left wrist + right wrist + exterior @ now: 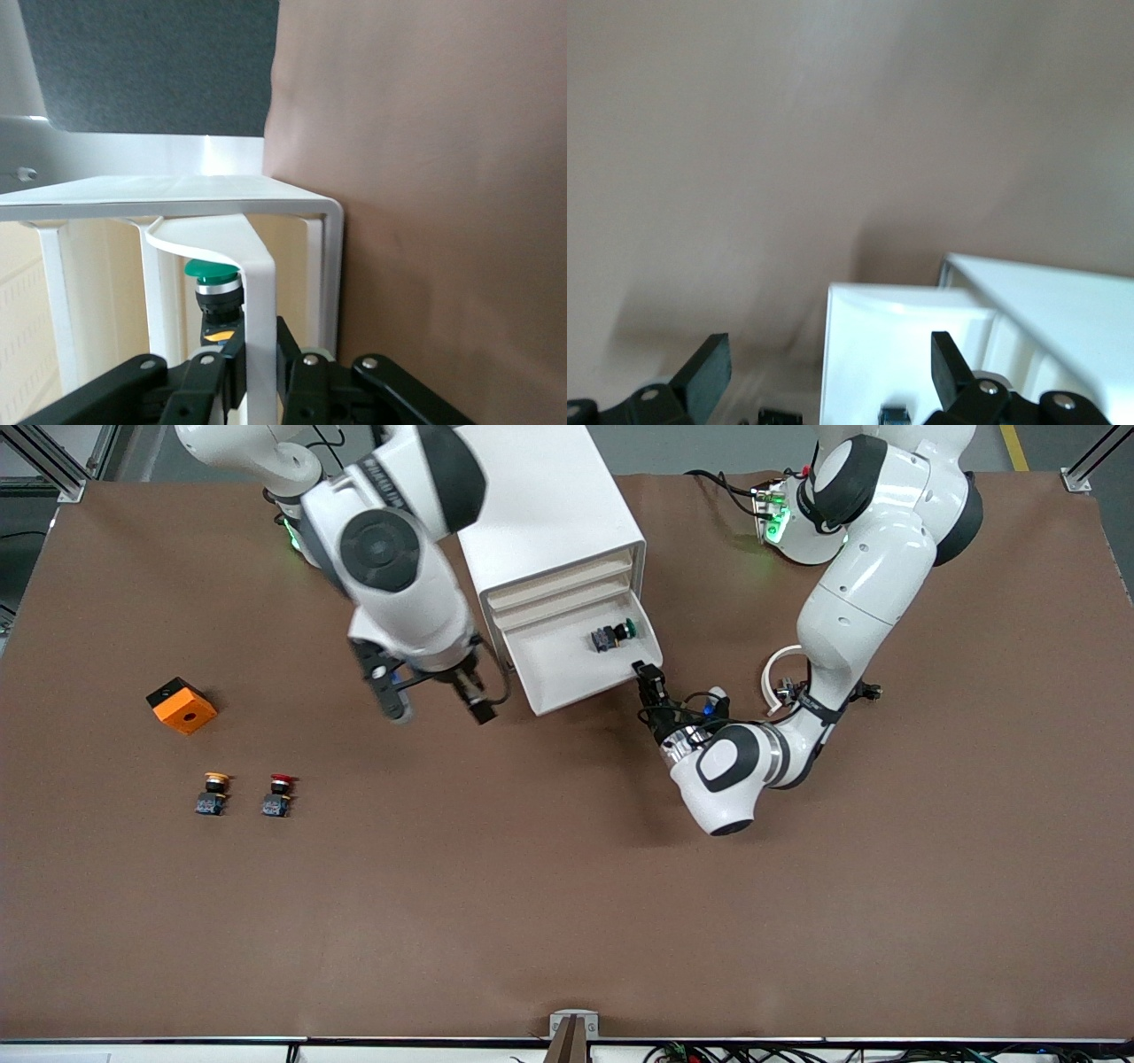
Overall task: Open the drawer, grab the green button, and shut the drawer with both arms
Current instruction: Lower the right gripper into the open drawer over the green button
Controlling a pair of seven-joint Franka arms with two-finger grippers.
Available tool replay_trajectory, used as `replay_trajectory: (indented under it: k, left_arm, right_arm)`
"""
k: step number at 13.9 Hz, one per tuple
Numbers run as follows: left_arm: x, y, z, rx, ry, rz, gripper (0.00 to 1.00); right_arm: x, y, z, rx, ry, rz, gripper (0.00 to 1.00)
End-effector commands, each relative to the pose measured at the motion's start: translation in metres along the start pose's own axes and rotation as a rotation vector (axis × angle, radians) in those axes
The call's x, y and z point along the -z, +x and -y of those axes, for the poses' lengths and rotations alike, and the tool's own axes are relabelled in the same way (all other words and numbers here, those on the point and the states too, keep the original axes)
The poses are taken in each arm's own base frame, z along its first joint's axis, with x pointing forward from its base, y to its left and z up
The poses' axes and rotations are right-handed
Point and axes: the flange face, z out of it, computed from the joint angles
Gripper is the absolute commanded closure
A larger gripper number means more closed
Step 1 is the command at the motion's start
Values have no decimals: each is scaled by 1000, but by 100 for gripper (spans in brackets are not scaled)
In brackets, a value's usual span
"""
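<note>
drawer [567,669] pulled out, white; green-capped button [613,636] inside, seemingly on its side.

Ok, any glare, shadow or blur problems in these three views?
Front view: even light, sharp, soft shadows under both arms on the brown table. Left wrist view: shut left gripper and white drawer front close and soft; green-capped button readable. Right wrist view: open right gripper fairly sharp, glare on the white drawer tray.

No readable text, labels, brands or numbers on anything in view.
</note>
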Motion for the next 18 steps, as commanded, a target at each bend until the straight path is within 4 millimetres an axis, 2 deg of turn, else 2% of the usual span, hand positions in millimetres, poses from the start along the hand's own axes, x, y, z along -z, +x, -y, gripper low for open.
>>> replay_trajectory:
  k: [1, 2, 4, 6, 7, 8, 9, 10, 11, 12, 13, 14, 16, 18]
  left_arm:
    - [32, 25, -10, 11, -13, 24, 93]
    - [35, 28, -12, 18, -17, 28, 93]
    - [34, 29, -13, 21, -17, 28, 93]
    - [34, 28, -13, 20, -17, 26, 93]
    - [33, 27, -13, 20, -17, 27, 88]
    - [32, 27, -13, 19, -17, 25, 75]
    - [32, 26, -13, 19, -17, 24, 59]
    - [31, 26, -13, 19, -14, 26, 37]
    - [30, 25, -12, 17, -12, 28, 29]
    - [30, 25, -13, 18, -9, 29, 14]
    - [29, 24, -12, 17, -8, 29, 5]
    - [29, 24, -12, 17, -8, 30, 0]
    - [29, 23, -12, 16, -6, 30, 0]
    - [29, 21, -10, 12, 1, 39, 0]
  right_arm:
    - [-11, -49, -6, -26, 10, 15, 0]
    - [-16, -60, -8, -32, 0, 14, 0]
    - [-40, -100, -17, -40, -33, 10, 0]
    - [-71, -131, -23, -31, -75, -8, 0]
    - [-91, -149, -27, -22, -97, -10, 0]
    - [-110, -164, -28, -30, -105, 2, 0]
    - [-123, -170, -25, -47, -91, 10, 0]
    - [-134, -172, -22, -53, -88, 11, 0]
    - [-145, -175, -22, -51, -95, 6, 0]
    - [-158, -178, -21, -48, -102, -3, 0]
    - [-165, -179, -19, -48, -98, -3, 0]
    - [-169, -181, -17, -47, -88, 3, 0]
    - [-181, -182, -13, -50, -71, 7, 0]
    - [-191, -199, -14, -40, -25, 22, 0]
